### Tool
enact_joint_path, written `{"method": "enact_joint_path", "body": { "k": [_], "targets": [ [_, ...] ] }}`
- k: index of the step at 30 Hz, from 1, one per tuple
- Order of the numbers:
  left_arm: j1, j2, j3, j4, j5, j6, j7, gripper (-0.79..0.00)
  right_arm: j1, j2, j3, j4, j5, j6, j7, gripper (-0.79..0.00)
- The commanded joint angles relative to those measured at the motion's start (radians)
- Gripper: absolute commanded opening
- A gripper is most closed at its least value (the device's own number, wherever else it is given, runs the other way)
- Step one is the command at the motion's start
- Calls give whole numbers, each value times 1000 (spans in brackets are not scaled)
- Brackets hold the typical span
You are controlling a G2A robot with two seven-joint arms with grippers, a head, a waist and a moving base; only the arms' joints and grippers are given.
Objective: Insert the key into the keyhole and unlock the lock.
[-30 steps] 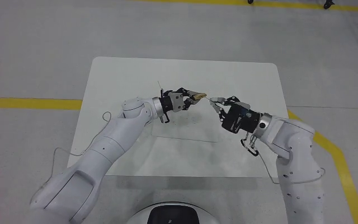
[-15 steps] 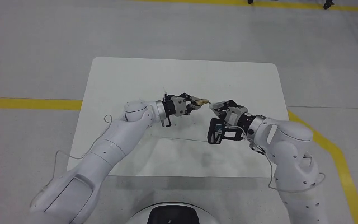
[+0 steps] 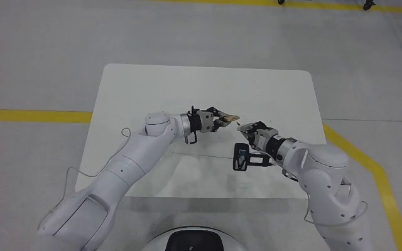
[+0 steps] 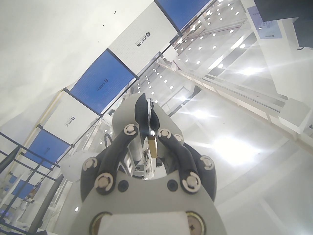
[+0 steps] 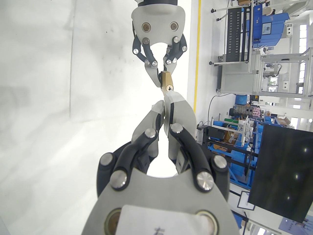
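Both jaws closed: left gripper (image 5: 163, 79) on brass padlock (image 5: 167, 82), keyhole (image 5: 169, 88) facing right gripper (image 5: 164, 100), which pinches key (image 5: 166, 119). Line blade with slot, push straight, twist only once seated.

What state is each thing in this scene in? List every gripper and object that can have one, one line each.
left gripper, fingers shut on the lock.
lock, gripped and held up; keyhole empty, facing the right gripper.
right gripper, fingers shut on the key, tips close to the keyhole.
key, pinched, mostly hidden between the fingers, not yet inserted.
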Motion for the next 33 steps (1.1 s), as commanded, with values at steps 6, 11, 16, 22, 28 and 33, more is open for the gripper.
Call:
{"method": "enact_joint_path", "body": {
  "k": [6,11,16,22,28,33],
  "targets": [
    [-7,1,11,-20,106,-24,38,-785,16,37,-50,-10,-10,0,37,-785],
    [-3,4,1,-39,135,-17,40,-785,33,61,-70,-4,26,0,63,-785],
    [1,4,-6,-52,155,-10,39,-785,52,82,-89,5,66,0,103,-785],
    [1,2,-6,-55,185,0,35,-785,77,102,-112,21,111,0,143,-785],
    [-3,-1,-1,-56,209,10,14,-785,98,119,-127,25,156,0,170,-785],
    [-5,-5,-3,-49,217,10,3,-785,119,131,-147,36,183,0,190,-785]
  ]
}}
